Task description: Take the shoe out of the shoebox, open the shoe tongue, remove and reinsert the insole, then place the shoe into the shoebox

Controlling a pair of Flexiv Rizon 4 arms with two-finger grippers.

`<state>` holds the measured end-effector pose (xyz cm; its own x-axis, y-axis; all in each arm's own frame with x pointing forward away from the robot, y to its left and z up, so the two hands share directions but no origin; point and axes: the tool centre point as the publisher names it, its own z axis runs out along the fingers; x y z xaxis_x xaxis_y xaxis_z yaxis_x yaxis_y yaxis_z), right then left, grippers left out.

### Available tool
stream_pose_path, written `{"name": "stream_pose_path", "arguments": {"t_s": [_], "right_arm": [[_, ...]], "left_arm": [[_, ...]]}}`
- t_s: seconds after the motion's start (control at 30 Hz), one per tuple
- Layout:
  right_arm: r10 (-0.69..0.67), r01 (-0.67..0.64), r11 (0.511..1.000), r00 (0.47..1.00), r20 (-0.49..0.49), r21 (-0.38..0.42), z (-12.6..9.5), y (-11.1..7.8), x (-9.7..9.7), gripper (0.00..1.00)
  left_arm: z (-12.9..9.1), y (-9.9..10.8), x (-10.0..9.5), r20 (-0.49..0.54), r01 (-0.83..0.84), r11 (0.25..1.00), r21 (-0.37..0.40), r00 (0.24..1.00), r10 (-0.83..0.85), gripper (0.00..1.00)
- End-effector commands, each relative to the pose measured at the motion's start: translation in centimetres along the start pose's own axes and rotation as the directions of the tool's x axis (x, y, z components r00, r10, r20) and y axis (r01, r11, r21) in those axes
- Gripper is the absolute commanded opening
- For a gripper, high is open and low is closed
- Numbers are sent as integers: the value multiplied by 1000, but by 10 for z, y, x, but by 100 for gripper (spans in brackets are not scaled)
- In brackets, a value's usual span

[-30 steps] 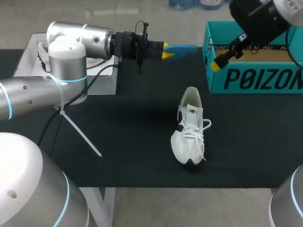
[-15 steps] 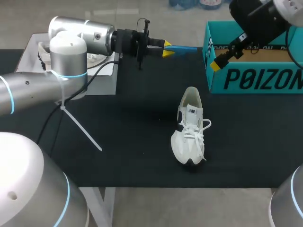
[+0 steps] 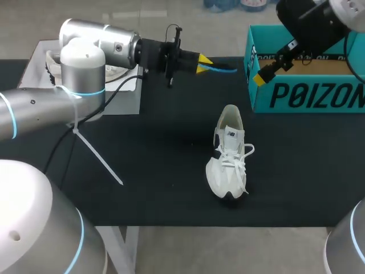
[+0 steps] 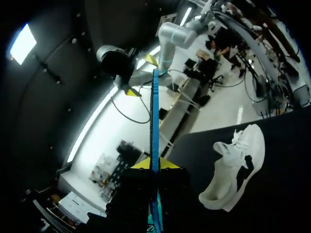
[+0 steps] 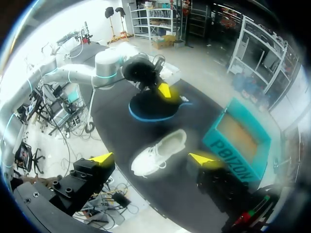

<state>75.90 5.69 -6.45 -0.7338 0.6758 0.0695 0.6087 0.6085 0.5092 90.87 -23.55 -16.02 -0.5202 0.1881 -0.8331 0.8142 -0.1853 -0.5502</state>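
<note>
Left claw (image 3: 199,61) is pinching one end of the blue insole (image 3: 221,68), its two yellow tips pressing in on either face with almost no gap between them. In the left wrist view the insole is running edge-on, straight out ahead of the fingers. Claw and insole are hanging in the air above the black table (image 3: 142,148), out past the heel of the shoe (image 3: 230,154) and toward the left arm's side of it, well apart from the shoe.

The shoe itself is sitting upright on its sole near the front edge of the table, toe pointing toward the robot and heel pointing away. It is white with dark patches, and its laces are spilling loosely over both sides.

Farther out, beyond the shoe's heel and toward the right arm's side, the right claw (image 3: 271,65) is hovering with its fingers spread wide and gripping nothing. It is hanging over the corner of the teal shoebox (image 3: 308,97) closest to the shoe. The shoebox is standing open-topped on the table, its near corner only a small gap from the shoe's heel.

Far off on the shoe's other side, a white box (image 3: 34,54) is sitting behind the left arm, with a second shoe (image 3: 52,61) partly showing in it.
</note>
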Motion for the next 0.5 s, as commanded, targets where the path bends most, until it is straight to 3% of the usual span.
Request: {"name": "stream_pose_path", "arguments": {"t_s": [0.03, 0.17, 0.37, 0.43, 0.5], "right_arm": [[2, -2, 1000, 1000, 1, 2, 2, 1, 0, 100], [2, -2, 1000, 1000, 1, 2, 2, 1, 0, 100], [2, -2, 1000, 1000, 1, 2, 2, 1, 0, 100], [2, -2, 1000, 1000, 1, 2, 2, 1, 0, 100], [2, -2, 1000, 1000, 1, 2, 2, 1, 0, 100]], "left_arm": [[-2, -10, 12, -21, -269, 963, -20, 963, 269, 0], [-7, -11, 13, -7, -367, 929, -47, 930, 367, 0], [-6, -7, 14, -85, -456, 888, -64, 889, 451, 0], [-5, -3, 17, -67, -388, 910, -149, 922, 382, 0], [-3, 2, 20, -27, -308, 944, -115, 951, 307, 0]]}}
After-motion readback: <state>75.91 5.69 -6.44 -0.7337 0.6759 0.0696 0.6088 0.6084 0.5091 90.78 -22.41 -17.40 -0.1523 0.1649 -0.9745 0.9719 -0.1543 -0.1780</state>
